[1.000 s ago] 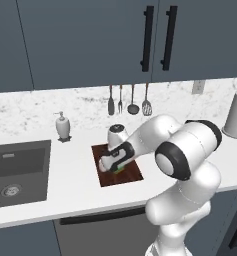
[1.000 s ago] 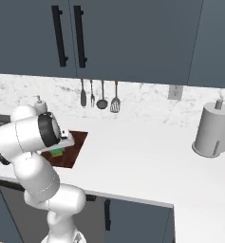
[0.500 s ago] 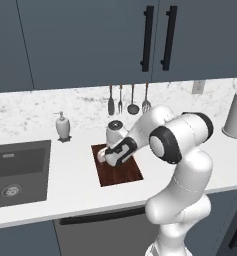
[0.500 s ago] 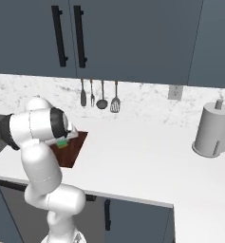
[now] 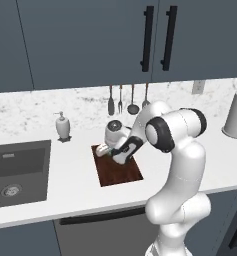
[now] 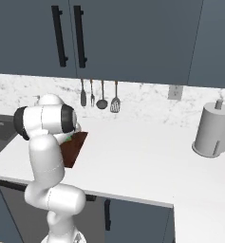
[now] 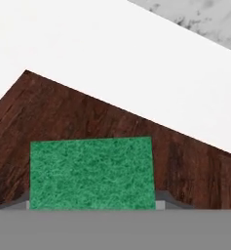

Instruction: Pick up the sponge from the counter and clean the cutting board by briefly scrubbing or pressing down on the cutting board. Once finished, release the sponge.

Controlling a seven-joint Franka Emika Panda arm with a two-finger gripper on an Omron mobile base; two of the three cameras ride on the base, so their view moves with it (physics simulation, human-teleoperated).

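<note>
We've got the gripper [image 5: 111,151] clamped around the sponge [image 7: 90,173], sitting on the cutting board [image 7: 112,127].

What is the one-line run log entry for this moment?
phase: scrubbing | gripper: around sponge | sponge: on board | release: not yet

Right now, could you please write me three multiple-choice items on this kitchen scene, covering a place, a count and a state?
1. Where is the sponge?
A. in the sink
B. over the cutting board
C. beside the paper towel roll

2. How many utensils hang on the backsplash?
A. two
B. four
C. six

3. How do the upper cabinet doors stand?
A. shut
B. ajar
C. one removed

Answers: B, the hand view shows green sponge against dark wood; B, four hang in a row; A, both doors sit flush.
</note>
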